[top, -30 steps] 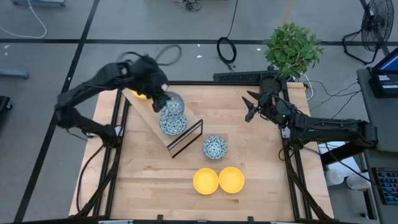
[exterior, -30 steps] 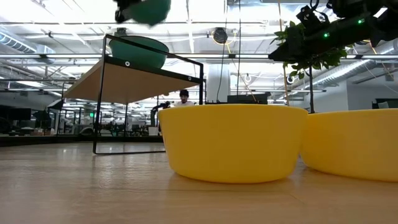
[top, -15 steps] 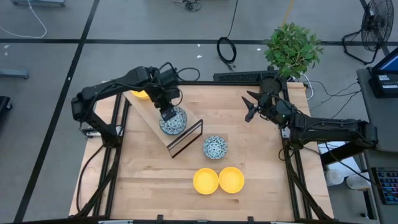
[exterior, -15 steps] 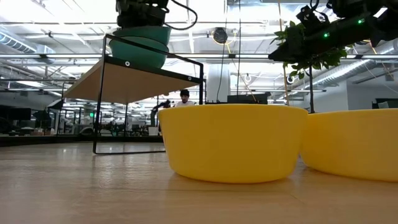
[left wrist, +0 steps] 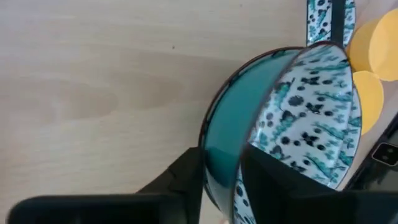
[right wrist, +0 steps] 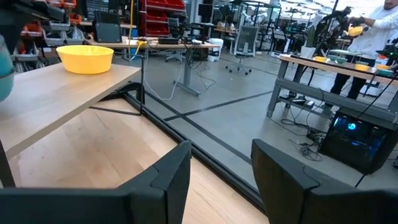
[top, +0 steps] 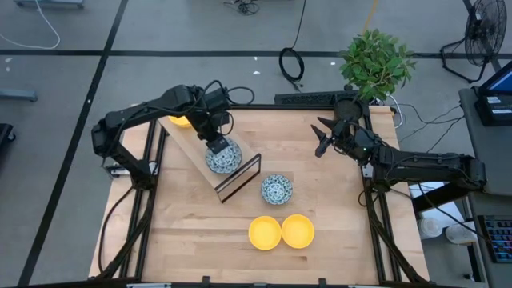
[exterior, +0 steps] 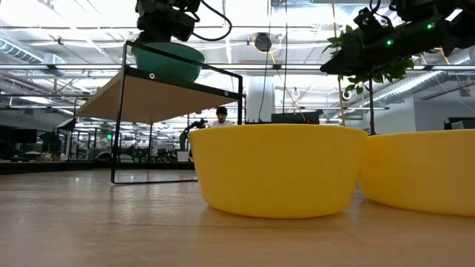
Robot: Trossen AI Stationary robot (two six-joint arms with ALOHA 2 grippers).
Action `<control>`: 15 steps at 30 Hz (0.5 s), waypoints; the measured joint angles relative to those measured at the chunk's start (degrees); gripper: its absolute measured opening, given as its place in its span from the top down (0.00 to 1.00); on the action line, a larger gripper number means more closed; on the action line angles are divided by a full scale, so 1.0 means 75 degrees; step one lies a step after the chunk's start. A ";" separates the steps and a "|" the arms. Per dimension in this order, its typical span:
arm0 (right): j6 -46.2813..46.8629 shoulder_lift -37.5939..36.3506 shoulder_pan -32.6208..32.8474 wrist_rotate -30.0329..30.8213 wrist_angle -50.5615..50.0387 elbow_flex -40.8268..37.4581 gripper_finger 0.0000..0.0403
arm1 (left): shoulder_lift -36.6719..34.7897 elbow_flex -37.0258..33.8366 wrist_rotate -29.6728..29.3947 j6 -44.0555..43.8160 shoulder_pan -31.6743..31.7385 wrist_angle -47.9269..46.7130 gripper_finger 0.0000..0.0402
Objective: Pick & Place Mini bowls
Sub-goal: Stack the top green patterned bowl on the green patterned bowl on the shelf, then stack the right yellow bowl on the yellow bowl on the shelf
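Wood tabletop (top: 320, 240) in a big workshop, w/ a raised wooden shelf (top: 186, 142) on a black wire frame at approx 10 o'clock from centre.

On the shelf: one yellow mini bowl (top: 181, 122) at its far end, plus a blue-patterned mini bowl (top: 223, 157) at the near end. It looks like more than one nested there, but the high view doesn't settle that.

Left gripper (top: 214, 144) sits on that patterned bowl's rim at its 11 o'clock; wrist view shows a finger each side of the bowl wall, jaws parting, so prob. mid-release.

Not yet shelved: a lone patterned bowl (top: 277, 189) just past the shelf at about 4 o'clock, and two yellow bowls (top: 281, 232) touching side by side at 6 o'clock.

Right gripper (top: 322, 136) waits at 2 o'clock by the potted plant (top: 376, 64), fingers apart, empty.

Roughly half done, by my read.
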 joint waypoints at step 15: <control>0.0010 -0.0002 0.0005 -0.0003 0.0361 0.0000 0.61 | -0.0213 0.1740 -0.0542 0.0705 0.0142 -0.0579 0.48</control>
